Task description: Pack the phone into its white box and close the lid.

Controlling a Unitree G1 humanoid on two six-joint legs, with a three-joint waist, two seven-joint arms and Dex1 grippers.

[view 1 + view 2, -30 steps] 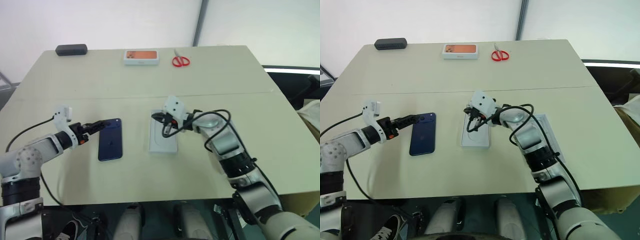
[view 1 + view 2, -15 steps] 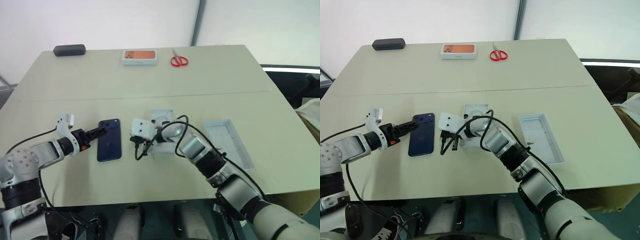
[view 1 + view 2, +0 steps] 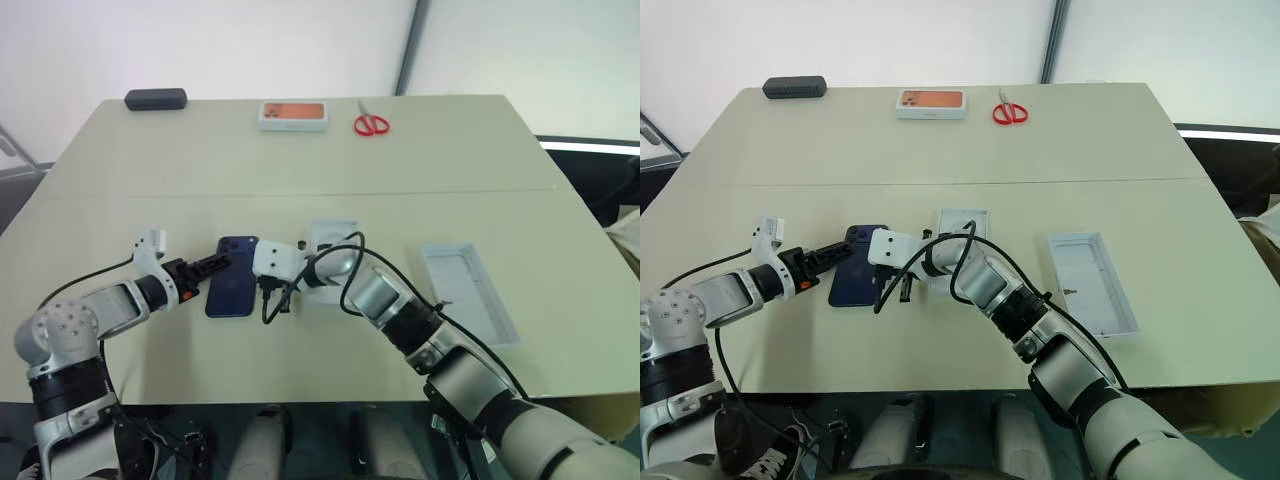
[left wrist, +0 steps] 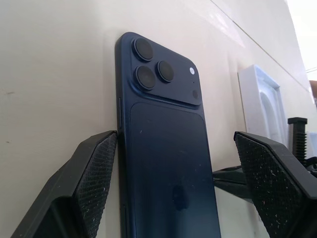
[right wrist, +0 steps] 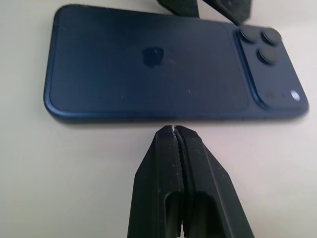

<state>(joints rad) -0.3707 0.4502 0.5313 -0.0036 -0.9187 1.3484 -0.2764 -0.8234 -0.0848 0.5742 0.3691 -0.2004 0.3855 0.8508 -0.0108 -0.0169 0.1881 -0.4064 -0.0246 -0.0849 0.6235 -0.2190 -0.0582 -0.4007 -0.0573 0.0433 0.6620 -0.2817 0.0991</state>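
The right arm covers part of the thin white insert (image 3: 332, 240); the phone (image 4: 168, 163) runs off the left wrist view's edge.

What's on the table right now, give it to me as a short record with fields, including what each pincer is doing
phone: dark blue, face down, flat on the table
left pincer: open, one finger on each long side of the phone
right pincer: shut, tip at the phone's other long edge
thin white insert: just right of the phone
open white box: further right, nothing in it
far edge: dark case, box with orange top, red scissors
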